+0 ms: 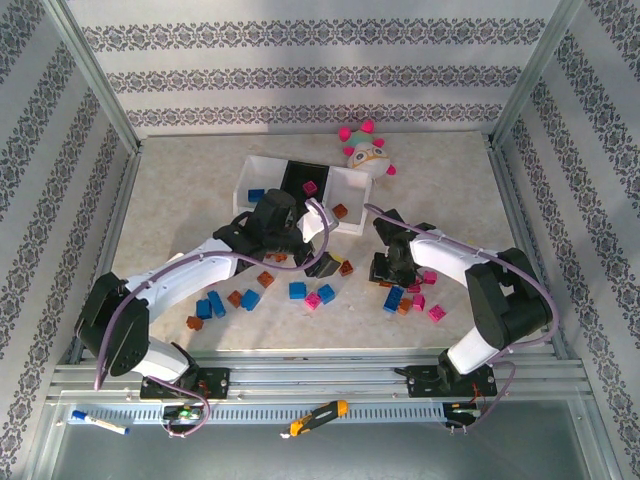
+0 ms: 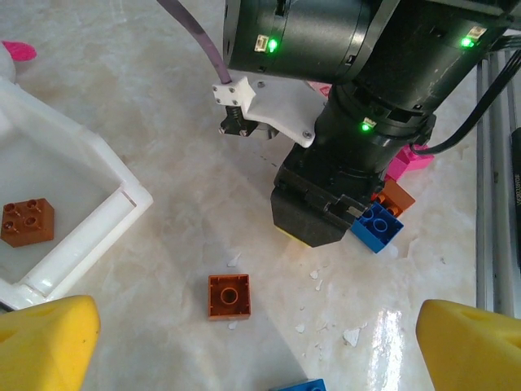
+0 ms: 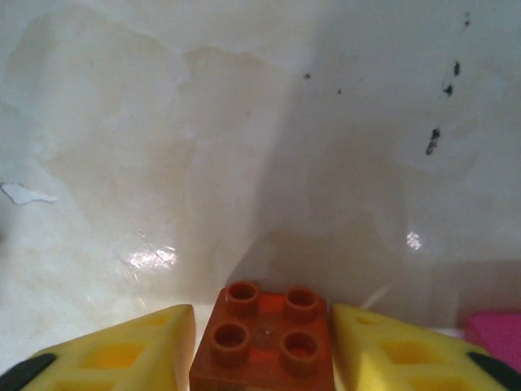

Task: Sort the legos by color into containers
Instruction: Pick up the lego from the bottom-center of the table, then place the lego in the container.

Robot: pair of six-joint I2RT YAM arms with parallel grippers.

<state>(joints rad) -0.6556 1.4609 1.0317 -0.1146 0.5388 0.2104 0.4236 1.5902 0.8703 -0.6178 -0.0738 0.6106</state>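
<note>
orange-brown lego (image 3: pixel 264 346) snug between fingers (image 3: pixel 122 354) of right pincer (image 3: pixel 263 330)

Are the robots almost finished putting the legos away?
Not nearly. Done: one blue brick, one pink brick and one brown brick sit in the containers, one per bin. In hand: the right gripper grips a second brown brick; the left gripper hangs open above a loose brown brick. Left: many scattered legos on the table.

The hand (image 3: pixel 262 326) apparently grips an orange-brown lego (image 3: pixel 264 349).
</note>
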